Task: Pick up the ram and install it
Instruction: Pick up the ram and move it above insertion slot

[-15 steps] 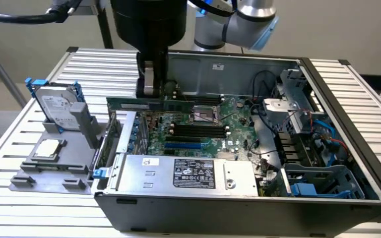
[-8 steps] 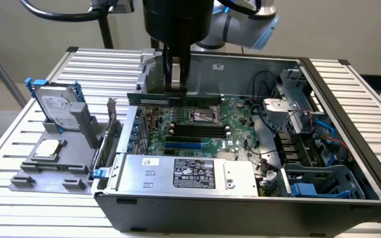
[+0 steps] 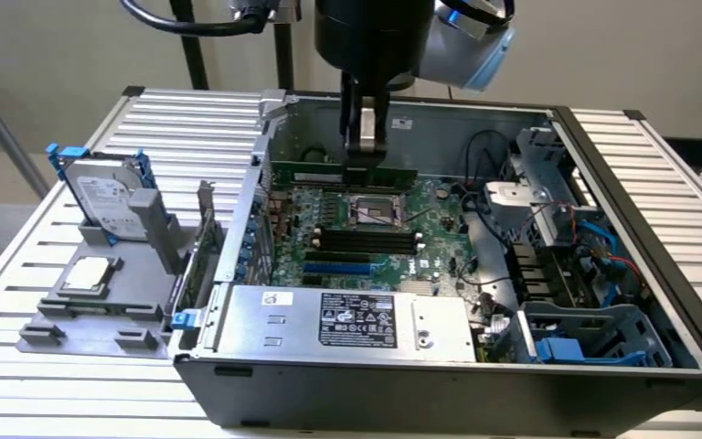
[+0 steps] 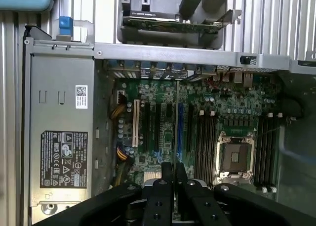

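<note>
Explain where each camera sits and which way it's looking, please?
Exterior view: off the arm, raised beside the open computer case, looking down into it; the arm and its gripper holding the ram show.
Wrist view: on the wrist, looking along the gripper onto the motherboard; the black fingers show.
Shared: the ram, the CPU socket, the power supply.

**Open top leaves motherboard [image 3: 442, 206] reachable**
Power supply [image 3: 351, 318] walls the near side; drive cage [image 3: 552, 174], cables [image 3: 607, 247] crowd the exterior view's right; gripper [image 3: 366, 151] clamping the ram [image 3: 398, 172] hangs mid-case.
</note>
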### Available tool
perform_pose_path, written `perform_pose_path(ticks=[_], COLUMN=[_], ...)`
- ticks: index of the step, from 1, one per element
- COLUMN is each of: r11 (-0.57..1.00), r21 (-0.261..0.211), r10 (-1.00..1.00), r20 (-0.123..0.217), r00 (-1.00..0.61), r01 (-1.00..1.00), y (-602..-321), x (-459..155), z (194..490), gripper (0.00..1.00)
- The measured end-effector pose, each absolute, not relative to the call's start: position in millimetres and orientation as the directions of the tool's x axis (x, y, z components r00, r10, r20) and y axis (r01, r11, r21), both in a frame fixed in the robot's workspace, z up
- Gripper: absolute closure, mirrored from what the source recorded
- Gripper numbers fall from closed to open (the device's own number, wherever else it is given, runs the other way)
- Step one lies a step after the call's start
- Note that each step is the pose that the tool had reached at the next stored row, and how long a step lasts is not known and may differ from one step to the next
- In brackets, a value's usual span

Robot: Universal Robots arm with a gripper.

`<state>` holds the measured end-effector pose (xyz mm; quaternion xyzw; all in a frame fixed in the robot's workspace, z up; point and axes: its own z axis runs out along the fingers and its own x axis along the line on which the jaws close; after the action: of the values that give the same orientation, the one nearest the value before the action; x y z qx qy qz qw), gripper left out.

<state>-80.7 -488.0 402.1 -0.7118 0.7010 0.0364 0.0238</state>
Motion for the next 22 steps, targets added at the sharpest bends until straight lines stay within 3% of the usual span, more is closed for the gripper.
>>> perform_pose_path(ticks=[16, 22], r11=[-0.016, -0.016], r21=[0.017, 0.024], r10=[-0.997, -0.997], r20=[-0.079, -0.078], r00=[0.014, 0.014], r01=[-1.0, -1.0], y=[-431, -429], x=[-37, -30], z=[387, 387], gripper=[0.86, 0.86])
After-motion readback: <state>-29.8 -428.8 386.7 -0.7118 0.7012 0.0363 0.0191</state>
